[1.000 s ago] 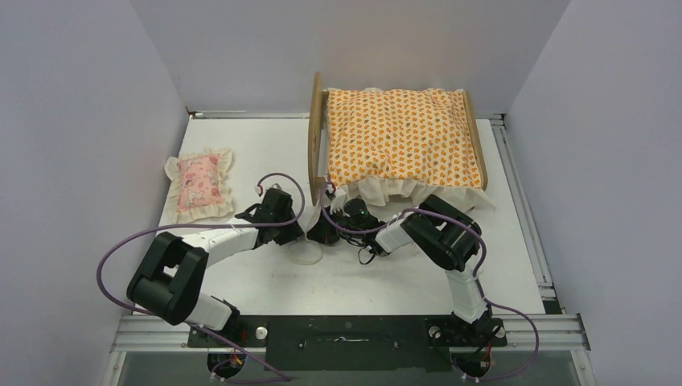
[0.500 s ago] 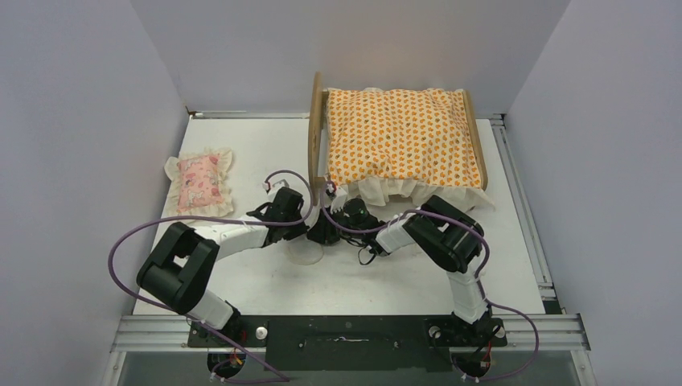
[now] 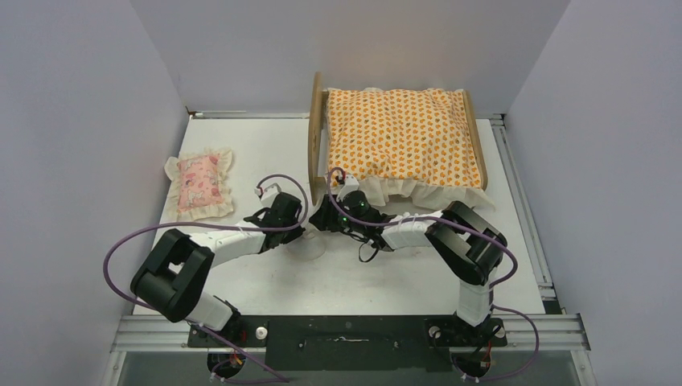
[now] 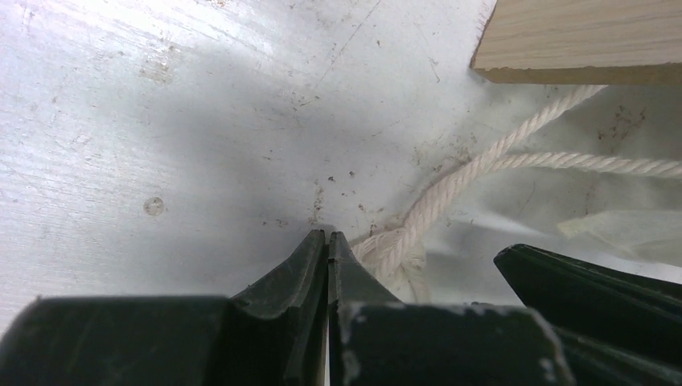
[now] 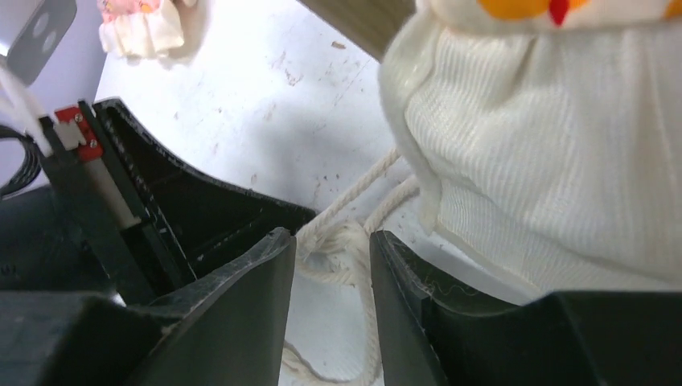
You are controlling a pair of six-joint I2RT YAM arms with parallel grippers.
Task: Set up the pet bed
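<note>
The left gripper (image 4: 328, 241) is clenched, its two fingers pressed together with nothing seen between them, the tips low over the white table (image 3: 265, 145). A pale twisted rope (image 4: 458, 181) runs just beside its right finger. The right gripper (image 5: 331, 257) has its fingers a little apart, and a knot of the same rope sits in the gap. I cannot tell whether the fingers really press on it. The two grippers meet tip to tip, near the left near corner of the pet bed (image 3: 315, 133).

The pet bed is a light wooden frame that stands at the far side of the table, right of the middle. Its taller board is at the left end and the lower board at the right end, so the long axis goes from left to right. An orange-patterned cushion (image 3: 398, 137) fills the frame, and its white frill hangs over the near side.

The cushion covers the base of the bed fully. Both boards show only as thin edges from above, so their faces cannot be made out. In the wrist views only small parts of the wooden frame show. A small pink pillow (image 3: 197, 183) lies well apart, at the left.
</note>
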